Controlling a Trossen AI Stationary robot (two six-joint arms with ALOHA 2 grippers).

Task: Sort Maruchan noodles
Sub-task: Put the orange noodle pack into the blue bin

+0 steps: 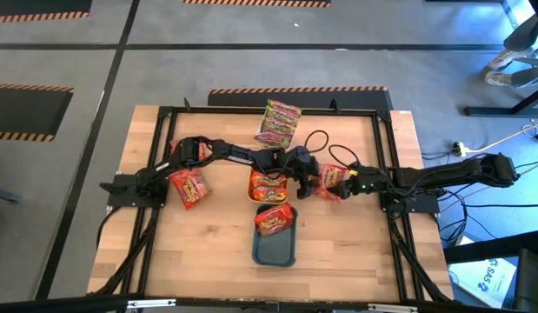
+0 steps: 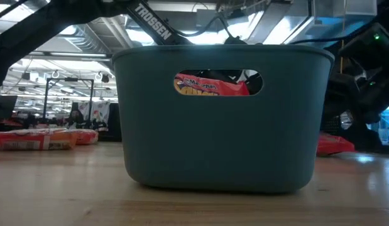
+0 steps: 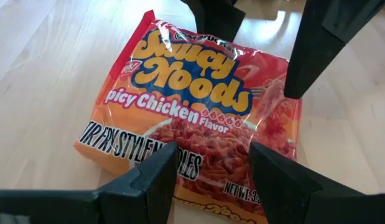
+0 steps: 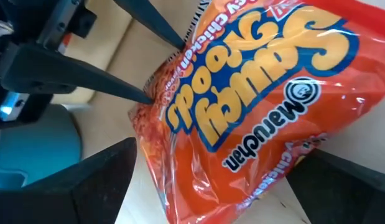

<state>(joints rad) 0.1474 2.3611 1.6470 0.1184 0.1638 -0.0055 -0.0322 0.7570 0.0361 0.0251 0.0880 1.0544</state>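
Here, I am looking down on my light wooden table (image 1: 208,235), with a dark teal plastic tray (image 1: 275,249) near its front edge as my landmark. One red-orange flat plastic Maruchan packet (image 1: 274,218) lies in the far end of that tray. Just behind the tray sits an orange tray (image 1: 267,188) holding more orange packets (image 1: 268,182). Farther back still, near the table's rear edge, green-pink packets (image 1: 278,122) lie in a small pile. Well to the left of the teal tray, two more red packets (image 1: 188,186) rest on the wood beside the left arm's base.

My left gripper (image 1: 301,178) has reached across to a spot just behind and to the right of the teal tray. Its dark fingers (image 3: 155,177) are spread apart above an orange "Saucy Noods" spicy chicken packet (image 3: 198,118) lying flat on the wood, and they grip nothing.

My right gripper (image 1: 345,185) comes in from the right, at the far side of that same packet (image 4: 254,112). Its fingers (image 4: 92,180) stand wide on either side of the packet, which fills the wrist view close up; I cannot tell whether they touch it.

From table height, the teal tray's wall blocks most of the view, with a packet showing through its handle slot (image 2: 218,83).
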